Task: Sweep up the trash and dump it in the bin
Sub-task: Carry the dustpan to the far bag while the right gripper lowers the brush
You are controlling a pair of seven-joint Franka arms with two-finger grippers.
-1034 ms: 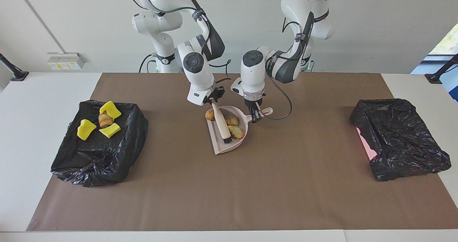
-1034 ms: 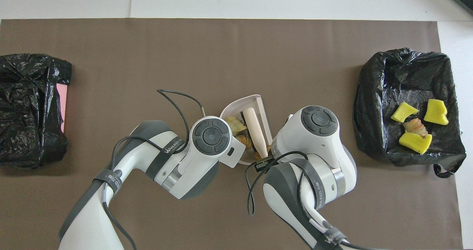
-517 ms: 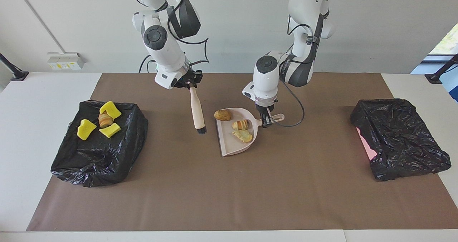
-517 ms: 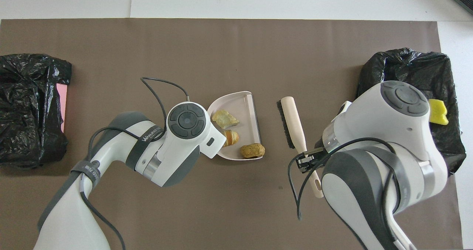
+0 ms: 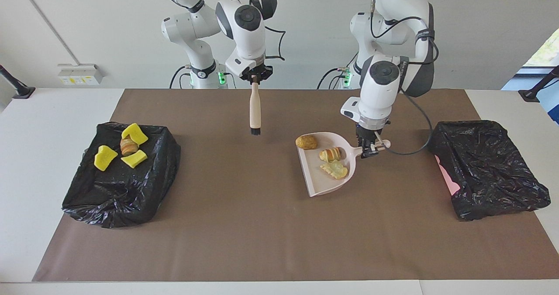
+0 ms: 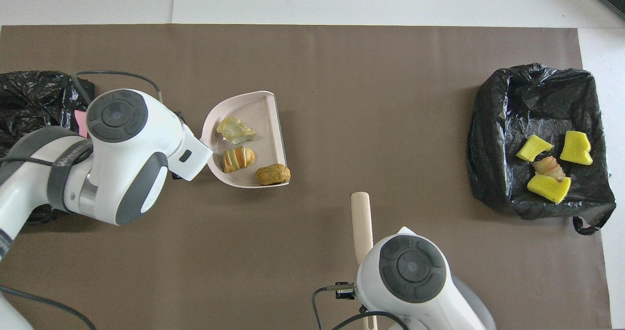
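My left gripper [image 5: 369,149] is shut on the handle of the pale pink dustpan [image 5: 321,182], which it holds level and low over the mat. Three tan bready pieces of trash lie in the pan [image 6: 246,106]: a round lump [image 5: 306,142], a striped roll [image 5: 330,154] and a flat piece [image 5: 335,169]. My right gripper [image 5: 255,77] is shut on the beige-handled brush [image 5: 254,107], which hangs bristles down above the mat. Three yellow chunks [image 5: 134,132] and a brown piece [image 5: 127,146] lie in the black-lined bin [image 5: 118,190] at the right arm's end.
A second black-lined bin [image 5: 489,168] with a pink patch showing stands at the left arm's end, beside the dustpan; it also shows in the overhead view [image 6: 34,105]. A brown mat [image 5: 244,225] covers the table.
My left gripper has carried the dustpan with its three pieces toward the left arm's end. My right gripper has lifted the brush out of the pan and drawn it back toward the robots.
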